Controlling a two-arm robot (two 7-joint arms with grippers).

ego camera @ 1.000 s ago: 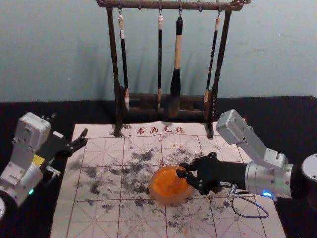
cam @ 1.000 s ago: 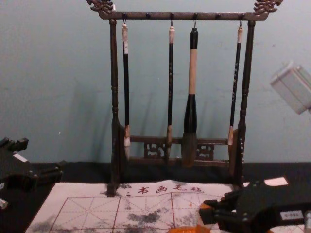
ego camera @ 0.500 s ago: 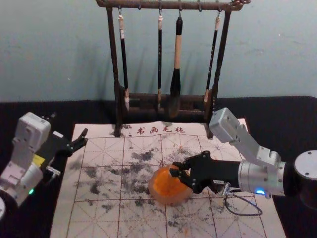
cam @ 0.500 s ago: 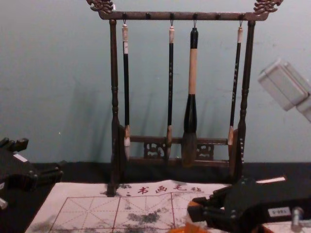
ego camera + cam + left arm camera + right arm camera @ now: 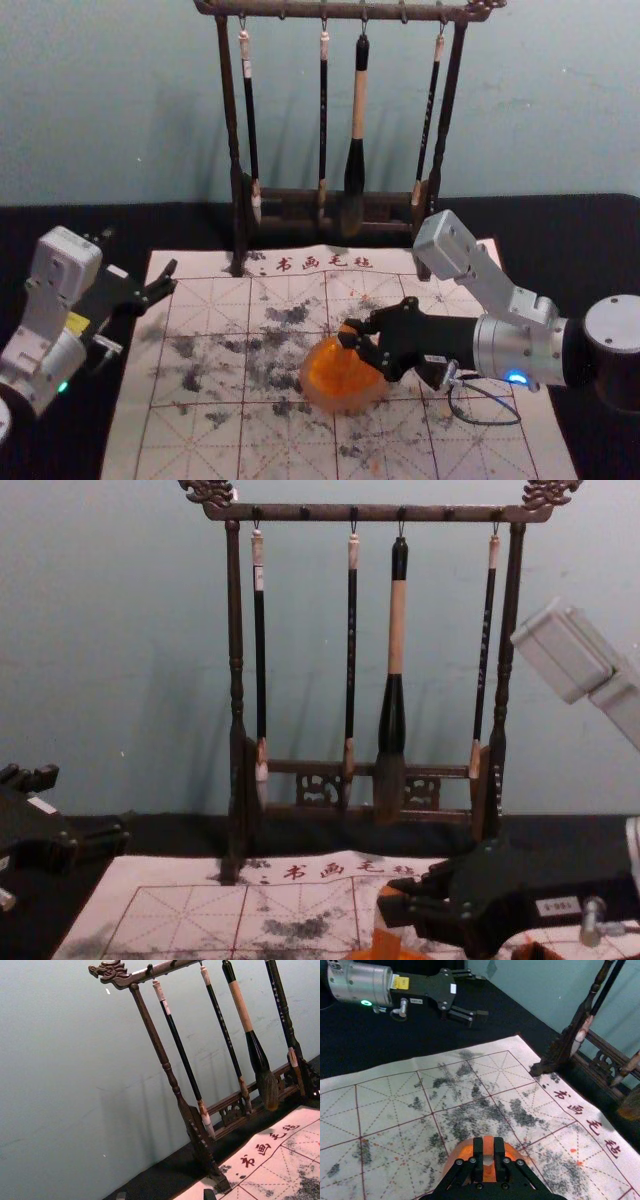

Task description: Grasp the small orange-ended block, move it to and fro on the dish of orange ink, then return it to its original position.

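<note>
Over at the left of the table (image 5: 560,225), the left gripper (image 5: 484,995) is parked beside the mat (image 5: 180,430), its fingers spread wide with nothing between them. Behind the mat, the rack (image 5: 300,196) and its hanging brushes look out of the way of this job.

Then, nearer the middle, comes the dish of orange ink (image 5: 340,406). The small block (image 5: 388,912) is over the dish's far part, roughly upright, one orange end poking up above the grip and the other pointing down at the ink. The right gripper (image 5: 349,336) reaches in from the right with its fingers (image 5: 478,1160) closed on the block, pinching it from both sides, so its arm is plainly the nearer one. Its long axis runs up and down, across the reach of those fingers; I'd judge the to-and-fro calls for keeping it that way while sliding it over the ink.

From here I can't tell whether the lower end touches the ink; the fingers hide the block's middle, and the orange end blends into the dish. Under the right arm there's a dark, orange-edged thing (image 5: 540,950), cut off and hard to make out.
</note>
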